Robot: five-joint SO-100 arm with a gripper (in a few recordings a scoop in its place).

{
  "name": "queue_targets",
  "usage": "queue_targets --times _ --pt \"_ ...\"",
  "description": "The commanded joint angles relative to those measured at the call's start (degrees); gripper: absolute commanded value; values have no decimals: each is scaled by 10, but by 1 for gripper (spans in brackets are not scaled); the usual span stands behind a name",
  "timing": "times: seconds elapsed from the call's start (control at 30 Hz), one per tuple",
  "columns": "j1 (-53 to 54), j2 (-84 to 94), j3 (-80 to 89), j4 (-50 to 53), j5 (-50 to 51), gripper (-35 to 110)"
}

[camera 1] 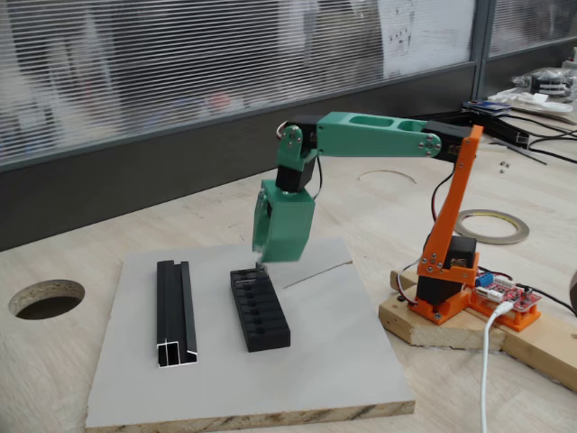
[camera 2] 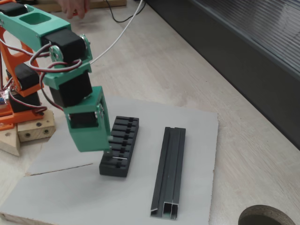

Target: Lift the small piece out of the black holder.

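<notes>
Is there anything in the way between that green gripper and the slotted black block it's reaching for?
Nothing visible. The gripper hangs right over the black holder at its far end; the channel rail lies off to one side.

One fixed view stands at the near edge of the desk (camera 1: 81, 253), slightly raised, facing a dark wall with blinds, the arm's orange base (camera 1: 451, 271) at right. The other fixed view looks down more steeply and from closer, on the opposite side, with the base at left. Both share the grey board (camera 2: 187, 140), the black holder (camera 1: 260, 309) and the channel rail (camera 2: 170, 171).
</notes>
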Motion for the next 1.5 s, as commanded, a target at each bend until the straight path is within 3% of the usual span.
queue_targets --times 0.0,1.47 --pt "3 -15 -4 3 2 25" --pt "5 -52 -5 2 2 25"
